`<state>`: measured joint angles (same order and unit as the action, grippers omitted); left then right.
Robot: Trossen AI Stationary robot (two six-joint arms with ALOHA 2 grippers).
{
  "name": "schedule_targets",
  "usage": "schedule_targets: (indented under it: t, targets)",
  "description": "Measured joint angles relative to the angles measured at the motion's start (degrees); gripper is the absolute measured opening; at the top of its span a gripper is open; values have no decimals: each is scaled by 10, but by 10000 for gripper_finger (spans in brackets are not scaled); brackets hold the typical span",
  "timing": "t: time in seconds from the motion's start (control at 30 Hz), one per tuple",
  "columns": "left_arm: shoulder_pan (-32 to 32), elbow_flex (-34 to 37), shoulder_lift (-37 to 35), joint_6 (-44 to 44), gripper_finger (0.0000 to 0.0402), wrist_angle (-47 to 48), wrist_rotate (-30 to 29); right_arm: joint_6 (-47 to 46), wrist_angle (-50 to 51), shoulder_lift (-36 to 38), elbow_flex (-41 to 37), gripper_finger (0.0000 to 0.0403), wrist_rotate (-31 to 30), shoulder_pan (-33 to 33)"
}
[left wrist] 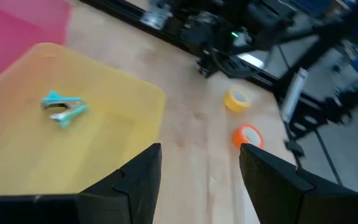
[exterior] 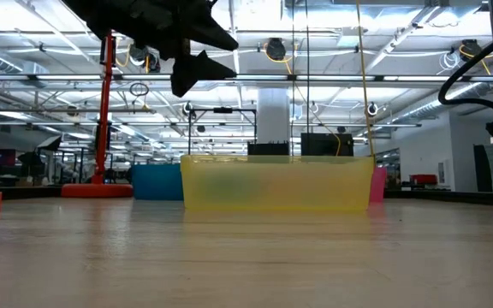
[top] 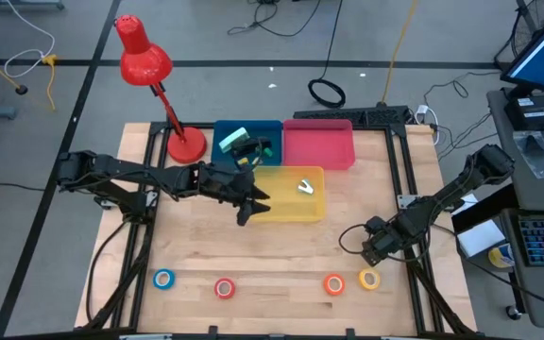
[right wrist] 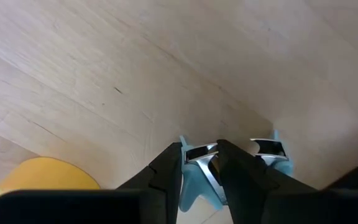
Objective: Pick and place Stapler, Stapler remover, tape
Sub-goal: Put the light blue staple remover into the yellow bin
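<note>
The left claw (top: 246,210) hangs above the near left corner of the yellow bin (top: 281,210), its fingers (left wrist: 135,180) wide apart with nothing between them. Just ahead of it, inside that bin, lies a teal staple remover (left wrist: 64,109). Beyond the claw's back, in the blue bin (top: 223,132), sits a dark stapler (top: 250,147), with the pink bin (top: 317,146) next to it and a red lamp (top: 149,66) further behind.

The right claw (top: 374,251) is low over the bare wood, well apart from the left one. Its fingers (right wrist: 166,171) are drawn close together on a pale blue and metal piece, seemingly a second staple remover (right wrist: 269,149), one wing between them and one outside.

The yellow tape (top: 369,280) lies just beside the right claw, the orange tape (top: 334,283) a short gap to the left of it. The red tape (top: 224,288) and blue tape (top: 163,279) lie further along the front edge, nearer the left claw yet well below it
</note>
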<state>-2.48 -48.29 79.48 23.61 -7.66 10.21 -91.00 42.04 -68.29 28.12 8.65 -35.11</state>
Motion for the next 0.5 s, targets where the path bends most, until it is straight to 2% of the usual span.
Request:
schedule_targets:
  t: [0.13, 0.27, 0.5]
  targets:
    - [0, 0, -3, -28, 216, 2, 29, -13, 1, 0, 0, 89, -9, 0]
    - [0, 6, -32, -50, 216, 0, 30, -41, 3, 0, 0, 75, -9, 0]
    - [6, 87, -172, -53, 216, 2, -36, -43, 10, 3, 0, 38, -20, 0]
